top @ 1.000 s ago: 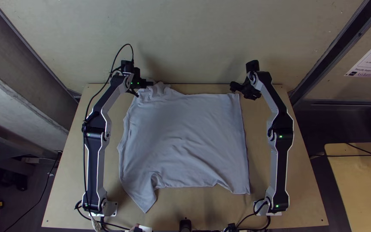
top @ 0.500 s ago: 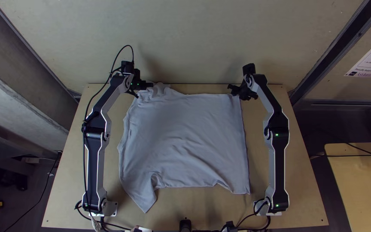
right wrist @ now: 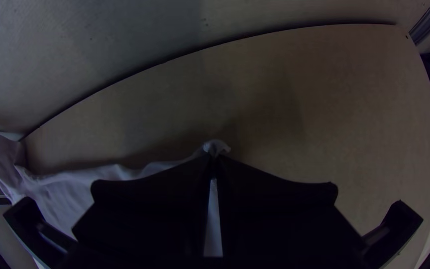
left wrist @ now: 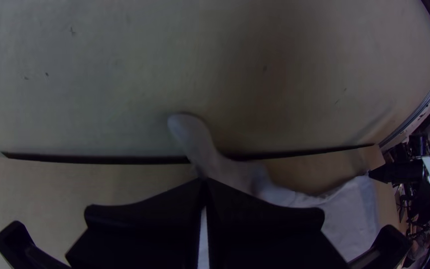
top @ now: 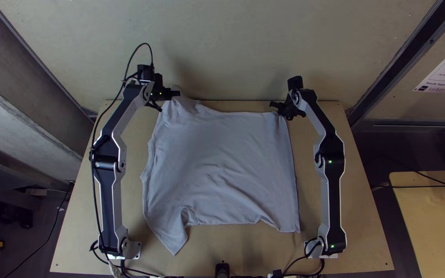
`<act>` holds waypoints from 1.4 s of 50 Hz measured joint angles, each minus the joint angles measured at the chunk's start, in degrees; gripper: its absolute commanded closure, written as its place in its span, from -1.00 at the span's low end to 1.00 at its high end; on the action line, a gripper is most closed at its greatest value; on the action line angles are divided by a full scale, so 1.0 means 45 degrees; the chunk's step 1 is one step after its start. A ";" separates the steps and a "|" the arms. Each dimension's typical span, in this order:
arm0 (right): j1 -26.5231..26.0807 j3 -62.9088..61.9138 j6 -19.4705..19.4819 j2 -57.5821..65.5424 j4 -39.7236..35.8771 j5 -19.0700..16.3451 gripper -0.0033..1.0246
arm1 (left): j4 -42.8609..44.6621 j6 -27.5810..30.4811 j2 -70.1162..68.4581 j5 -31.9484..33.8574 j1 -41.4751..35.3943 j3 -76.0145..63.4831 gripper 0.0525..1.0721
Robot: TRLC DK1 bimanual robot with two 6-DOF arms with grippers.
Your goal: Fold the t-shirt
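Both left gripper (left wrist: 204,182) and right gripper (right wrist: 213,158) pinched the t-shirt (top: 222,164) by the table's (top: 243,106) far edge; starting the fold likely needed nearward lifting.

Pale grey cloth t-shirt (top: 222,164) on light wooden table (top: 233,247), between silver-and-black jointed left arm (top: 110,193) and silver-and-black jointed right arm (top: 331,190). Its far-left corner's in the black two-fingered left gripper (top: 171,99), far-right corner in the black two-fingered right gripper (top: 279,110). Flat beige wall (top: 222,46) behind. Yellowish flat side table (top: 433,211) right, apart.
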 measured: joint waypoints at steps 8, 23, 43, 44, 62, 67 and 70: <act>-0.0034 -0.0345 -0.0005 -0.0311 0.0019 0.0413 0.95 | 0.0000 0.0005 -0.0423 0.0034 0.0325 -0.0539 0.95; -0.0087 -0.1447 -0.0005 -0.1477 0.0010 0.0855 0.95 | 0.0029 0.0005 -0.1234 0.0034 0.0549 -0.2560 0.95; -0.0083 -0.4090 -0.0107 -0.3157 0.0597 0.1214 0.95 | 0.1365 0.0005 -0.3682 0.0131 0.0476 -0.5969 0.95; -0.0083 -0.4279 -0.0146 -0.3279 0.0709 0.1229 0.95 | 0.1365 0.0010 -0.3813 0.0131 0.0476 -0.6110 0.95; 0.0112 -0.6285 -0.0296 -0.4877 0.1151 0.1404 0.95 | 0.2132 0.0010 -0.5736 0.0131 0.0481 -0.9054 0.95; 0.0170 -0.6674 -0.0296 -0.5323 0.1156 0.1443 0.95 | 0.2390 0.0010 -0.6193 0.0131 0.0481 -0.9913 0.95; 0.0223 -0.6917 -0.0296 -0.5566 0.1146 0.1447 0.95 | 0.2526 0.0010 -0.6513 0.0136 0.0486 -1.0409 0.95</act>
